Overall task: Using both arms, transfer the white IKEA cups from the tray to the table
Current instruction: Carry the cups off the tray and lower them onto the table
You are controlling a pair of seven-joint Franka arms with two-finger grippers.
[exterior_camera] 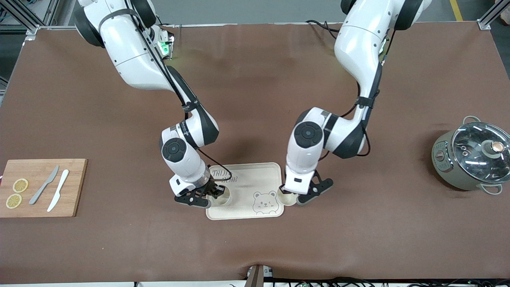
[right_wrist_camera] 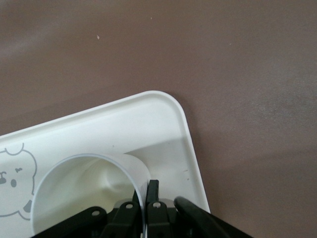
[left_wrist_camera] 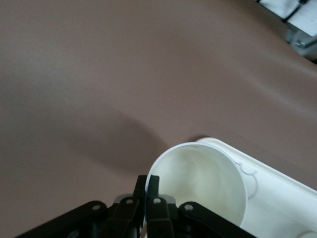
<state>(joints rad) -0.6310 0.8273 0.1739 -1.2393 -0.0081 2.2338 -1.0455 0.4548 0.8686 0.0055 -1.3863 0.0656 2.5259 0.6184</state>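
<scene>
One white IKEA cup sits on the cream bear tray (exterior_camera: 247, 183), and another is held lifted at its edge. My right gripper (exterior_camera: 215, 192) is shut on the rim of one cup (exterior_camera: 224, 198), which is inside the tray's corner toward the right arm's end. The right wrist view shows this cup (right_wrist_camera: 84, 193), the gripper (right_wrist_camera: 146, 191) pinching its wall, and the tray (right_wrist_camera: 148, 124). My left gripper (exterior_camera: 294, 194) is shut on the rim of the other cup (exterior_camera: 287, 199), at the tray's edge toward the left arm's end. The left wrist view shows that cup (left_wrist_camera: 203, 183), the gripper (left_wrist_camera: 147, 186) and the tray's rim (left_wrist_camera: 282, 188).
A wooden cutting board (exterior_camera: 40, 167) with two lemon slices (exterior_camera: 20, 185) and two knives (exterior_camera: 51, 187) lies toward the right arm's end. A grey pot with a glass lid (exterior_camera: 472, 159) stands toward the left arm's end. The brown table (exterior_camera: 255, 247) spreads around the tray.
</scene>
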